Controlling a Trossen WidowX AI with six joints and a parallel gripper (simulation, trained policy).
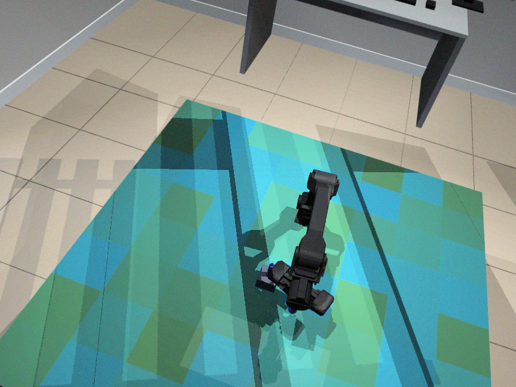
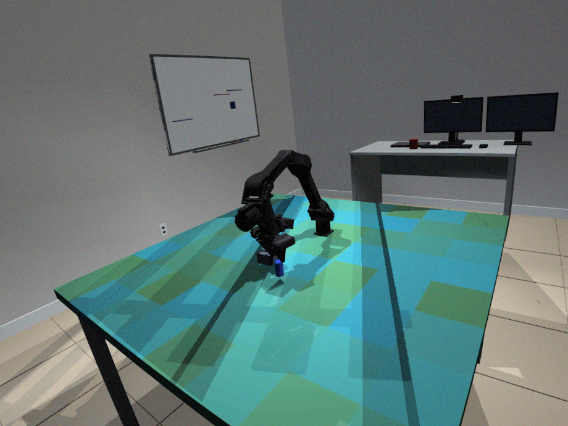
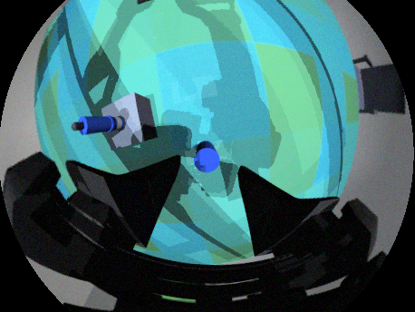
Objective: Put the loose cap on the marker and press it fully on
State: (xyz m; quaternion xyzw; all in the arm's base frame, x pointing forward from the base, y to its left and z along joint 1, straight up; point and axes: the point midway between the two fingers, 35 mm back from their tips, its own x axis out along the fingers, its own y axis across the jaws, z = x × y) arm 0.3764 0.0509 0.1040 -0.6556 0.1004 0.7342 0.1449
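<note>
The loose cap [image 1: 292,310] [image 2: 278,268] [image 3: 207,160] stands upright on the table [image 1: 462,233] [image 2: 435,275] [image 3: 290,82], under the claw [image 2: 280,256] [image 3: 210,165], whose fingers are apart with nothing clamped. The marker [image 1: 271,266] [image 3: 96,125] stands bare in its block [image 1: 265,284] [image 2: 264,258] [image 3: 134,119] nearby, so gripping, capping, pressing and leaving all remain. The block crowds one finger's side, while the table edges lie well away, leaving more open room opposite.
</note>
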